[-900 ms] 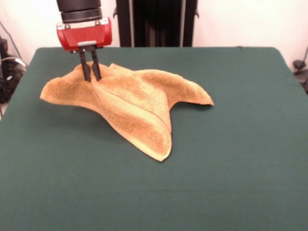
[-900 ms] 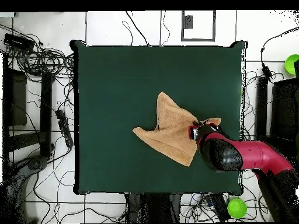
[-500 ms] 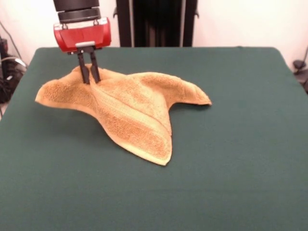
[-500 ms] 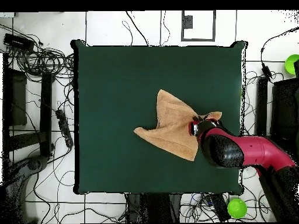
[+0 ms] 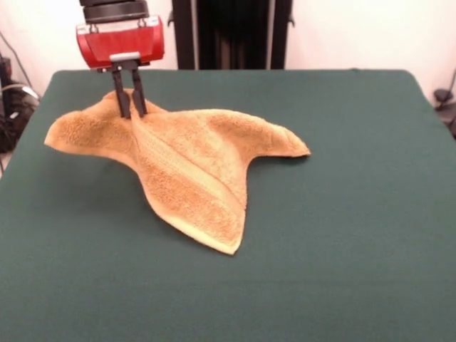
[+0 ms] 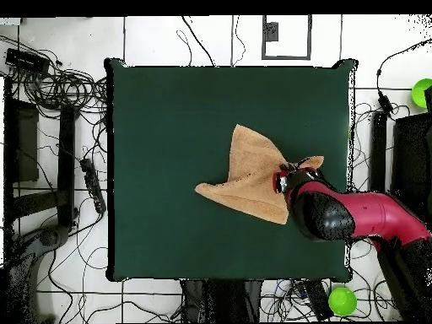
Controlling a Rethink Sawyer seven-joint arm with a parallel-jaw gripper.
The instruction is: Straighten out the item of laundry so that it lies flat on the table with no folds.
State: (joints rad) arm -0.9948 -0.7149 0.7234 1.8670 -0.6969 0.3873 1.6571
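Pinched nearly together, the gripper grips a raised ridge of the orange-tan towel between its two dark fingers, below its red body. From that lifted point the towel drapes down in three lobes: one toward the table's left edge in the front view, one toward its middle, one pointing at the near edge. Overhead, the towel lies right of the table's centre, with the red arm reaching over the right edge.
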